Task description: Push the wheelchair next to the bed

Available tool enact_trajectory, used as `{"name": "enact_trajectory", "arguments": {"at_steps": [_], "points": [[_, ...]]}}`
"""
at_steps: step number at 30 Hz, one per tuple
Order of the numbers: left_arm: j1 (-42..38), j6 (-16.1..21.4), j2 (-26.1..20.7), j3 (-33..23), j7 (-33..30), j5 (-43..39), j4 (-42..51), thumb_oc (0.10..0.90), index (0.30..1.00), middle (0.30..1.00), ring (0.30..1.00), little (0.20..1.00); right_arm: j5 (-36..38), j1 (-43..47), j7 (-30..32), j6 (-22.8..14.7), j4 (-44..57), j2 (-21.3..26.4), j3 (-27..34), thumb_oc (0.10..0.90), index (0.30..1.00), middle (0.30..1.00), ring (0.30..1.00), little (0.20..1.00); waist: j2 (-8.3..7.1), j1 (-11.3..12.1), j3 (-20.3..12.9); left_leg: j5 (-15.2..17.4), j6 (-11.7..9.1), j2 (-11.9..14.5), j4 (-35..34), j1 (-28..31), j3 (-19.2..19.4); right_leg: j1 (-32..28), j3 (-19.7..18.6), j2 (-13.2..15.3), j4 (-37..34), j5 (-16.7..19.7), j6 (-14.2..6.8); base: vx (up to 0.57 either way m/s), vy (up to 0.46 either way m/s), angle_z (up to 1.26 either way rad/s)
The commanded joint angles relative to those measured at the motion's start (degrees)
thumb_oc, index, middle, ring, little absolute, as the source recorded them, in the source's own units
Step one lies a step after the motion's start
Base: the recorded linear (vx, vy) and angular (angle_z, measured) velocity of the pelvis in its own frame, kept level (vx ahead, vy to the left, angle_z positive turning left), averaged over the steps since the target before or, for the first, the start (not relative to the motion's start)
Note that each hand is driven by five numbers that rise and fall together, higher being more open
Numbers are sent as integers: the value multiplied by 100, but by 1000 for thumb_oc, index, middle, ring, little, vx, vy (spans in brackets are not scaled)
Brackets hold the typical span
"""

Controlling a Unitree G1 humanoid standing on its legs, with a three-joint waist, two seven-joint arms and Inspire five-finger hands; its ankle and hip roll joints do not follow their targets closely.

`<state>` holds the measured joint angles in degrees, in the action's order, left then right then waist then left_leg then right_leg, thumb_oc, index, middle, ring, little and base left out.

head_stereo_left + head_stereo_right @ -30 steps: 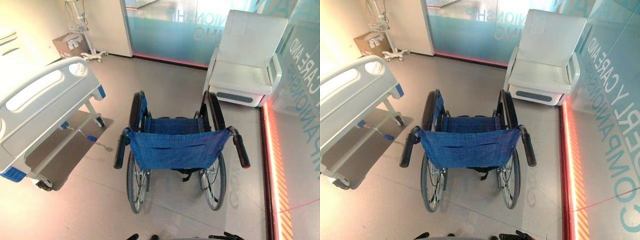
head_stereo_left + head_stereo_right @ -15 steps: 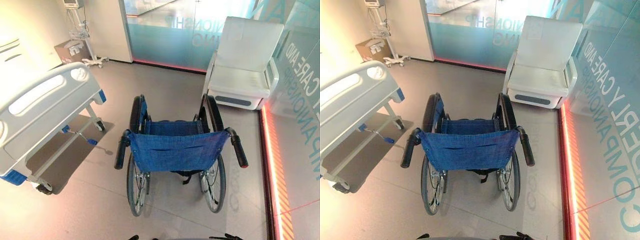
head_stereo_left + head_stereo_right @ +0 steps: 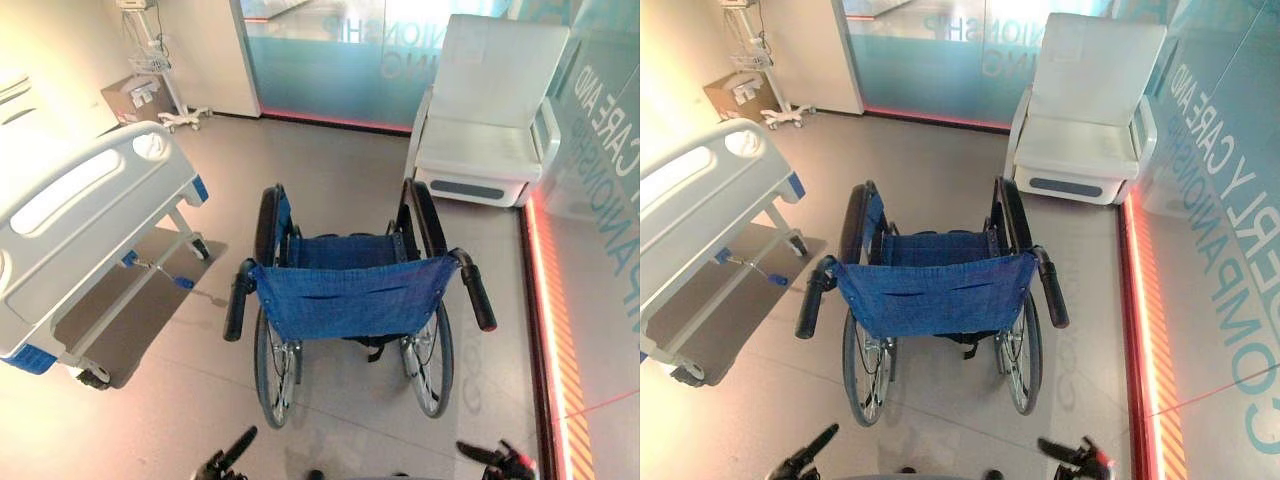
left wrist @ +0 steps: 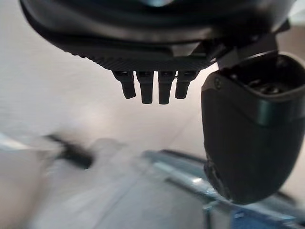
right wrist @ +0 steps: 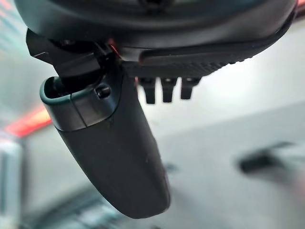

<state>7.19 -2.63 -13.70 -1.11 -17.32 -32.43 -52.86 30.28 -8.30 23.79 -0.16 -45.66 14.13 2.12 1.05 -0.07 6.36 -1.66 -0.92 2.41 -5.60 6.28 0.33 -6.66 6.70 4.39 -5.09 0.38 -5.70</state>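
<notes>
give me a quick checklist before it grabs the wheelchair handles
1. Left hand empty, fingers straight: ok.
2. Right hand empty, fingers straight: ok.
3. Hands on the push handles: not ok, both hang short of the left handle and right handle.
4. Wheelchair back faces the robot: ok.
5. Wheelchair next to the bed: not ok, open floor lies between.
6. Brakes released: cannot tell.

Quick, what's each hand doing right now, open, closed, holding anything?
Left hand: open, fingers straight, holding nothing, short of the wheelchair.
Right hand: open, fingers straight, holding nothing.
</notes>
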Motion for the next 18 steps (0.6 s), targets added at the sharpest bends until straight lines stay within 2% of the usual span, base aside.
{"name": "enact_trajectory", "arguments": {"at_steps": [1, 3, 5, 10, 13, 15, 17, 18], "points": [[-146, 436, -452, -363, -580, -120, 593, 800, 900, 900, 900, 900, 17, 290, 977, -613, 1199, 524, 411, 800, 900, 900, 900, 900, -39, 34, 138, 45, -13, -36, 60, -159, 151, 236, 39, 129, 33, 385, 50, 0, 0, 0], [-78, 542, -474, -526, -724, -132, 944, 800, 900, 900, 900, 900, -103, 264, 1159, -724, 1644, 575, 581, 800, 900, 900, 900, 900, -29, 43, 143, 45, -9, -43, 60, -162, 131, 230, 40, 131, 29, 380, 59, 19, 6, 1], [16, 490, -551, -746, -901, -13, 1502, 800, 900, 900, 900, 900, -201, 229, 1245, -597, 2224, 673, 858, 800, 900, 900, 900, 900, -16, 64, 139, 42, -3, -52, 60, -158, 103, 215, 40, 135, 24, 374, 69, 50, 11, 2], [145, 524, -752, -1260, -1396, 340, 3108, 800, 900, 900, 900, 900, -761, 250, 1677, -651, 3732, 869, 1361, 800, 900, 900, 900, 900, -4, 118, 80, 40, -5, -50, 60, -138, 24, 160, 63, 157, 10, 327, 80, 43, 1, 2], [112, 624, -841, -1383, -1586, 538, 3620, 800, 900, 900, 900, 900, -1142, 364, 1957, -747, 4202, 907, 1439, 800, 900, 900, 900, 900, -1, 144, 52, -19, -11, -48, 60, -170, 2, 175, 81, 171, 9, 355, 93, 26, -1, 1], [29, 556, -945, -1457, -1756, 642, 4021, 800, 900, 900, 900, 900, -1398, 491, 2215, -752, 4504, 986, 1482, 800, 900, 900, 900, 900, 2, 156, 39, -24, -18, -42, 60, -164, -18, 159, 85, 176, 9, 347, 98, 41, 2, 2], [-74, 643, -1048, -1521, -1939, 746, 4308, 800, 900, 900, 900, 900, -1569, 602, 2357, -904, 4701, 1039, 1497, 800, 900, 900, 900, 900, 6, 156, 28, -22, -24, -34, 60, -147, -25, 136, 89, 180, 9, 337, 101, 48, 2, 3], [-118, 557, -1090, -1584, -2006, 758, 4523, 800, 900, 900, 900, 900, -1637, 650, 2397, -879, 4849, 1061, 1513, 800, 900, 900, 900, 900, 5, 162, 22, -19, -25, -29, 60, -139, -30, 122, 94, 185, 9, 328, 103, 47, -1, 1]]}}
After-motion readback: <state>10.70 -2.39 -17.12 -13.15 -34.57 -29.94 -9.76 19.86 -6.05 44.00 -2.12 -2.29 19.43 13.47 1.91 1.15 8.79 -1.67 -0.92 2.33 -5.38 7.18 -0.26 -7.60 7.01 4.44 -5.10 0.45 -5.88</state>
